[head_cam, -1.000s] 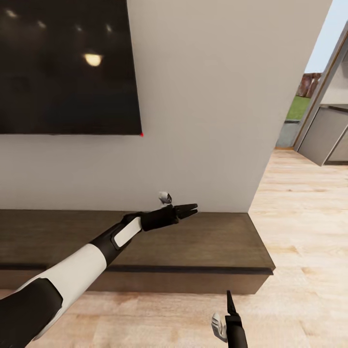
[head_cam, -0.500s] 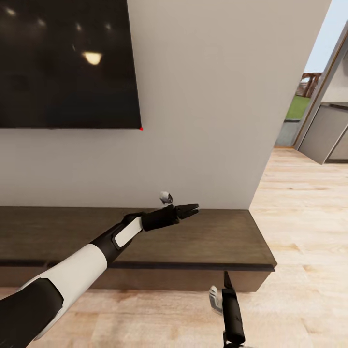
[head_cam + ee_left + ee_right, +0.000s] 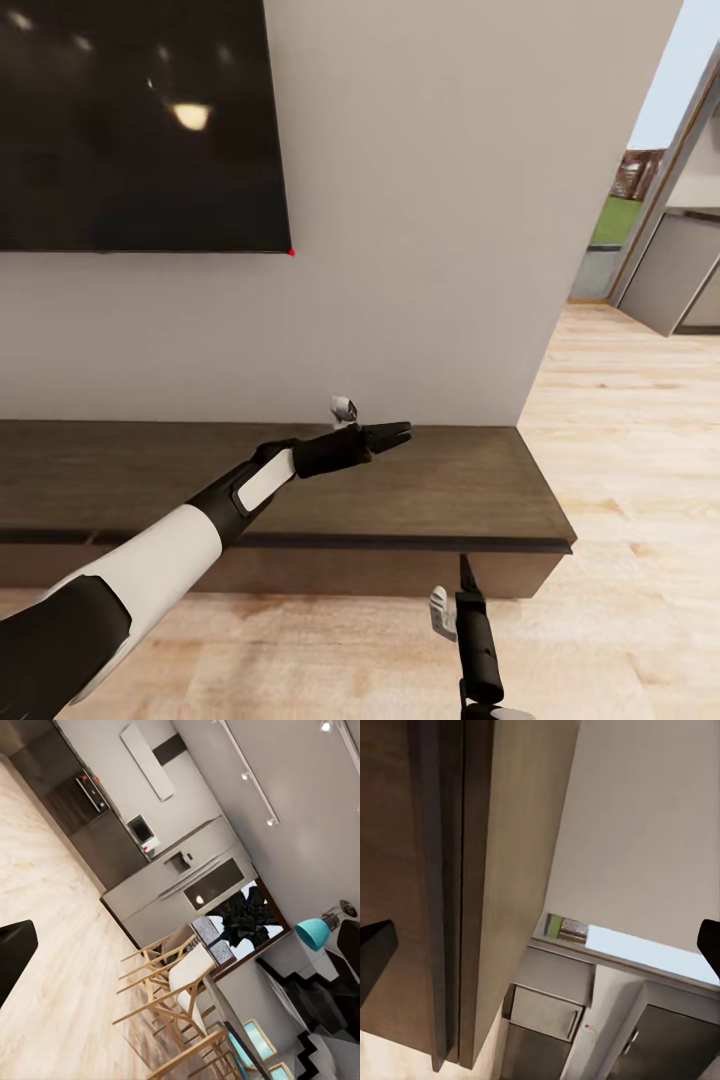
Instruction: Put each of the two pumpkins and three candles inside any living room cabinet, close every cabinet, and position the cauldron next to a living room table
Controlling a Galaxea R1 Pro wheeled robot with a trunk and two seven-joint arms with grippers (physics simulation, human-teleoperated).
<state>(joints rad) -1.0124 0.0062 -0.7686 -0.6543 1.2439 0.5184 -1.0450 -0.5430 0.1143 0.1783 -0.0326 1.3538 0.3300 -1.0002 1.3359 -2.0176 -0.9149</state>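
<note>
The long low dark-brown cabinet (image 3: 450, 500) runs along the wall under the television, and its fronts look shut. My left gripper (image 3: 397, 435) hovers open above the cabinet's top near its right end, with nothing between the fingers; in the left wrist view the left gripper (image 3: 180, 952) faces the far kitchen. My right gripper (image 3: 463, 572) is low in front of the cabinet's front face, pointing up at its top edge. It is open and empty. The right wrist view has the right gripper (image 3: 544, 945) close to the cabinet (image 3: 390, 832) edge.
A large black television (image 3: 140, 130) hangs on the white wall (image 3: 420, 200). Pale wood floor (image 3: 630, 480) stretches right toward a doorway with grey units (image 3: 670, 280). The left wrist view takes in wooden chairs (image 3: 172, 997), grey kitchen units (image 3: 172, 877) and a teal lamp (image 3: 313, 933).
The whole head view has shifted slightly, so the camera moved. My right gripper has risen and come closer to the cabinet's front edge. The left arm holds its place.
</note>
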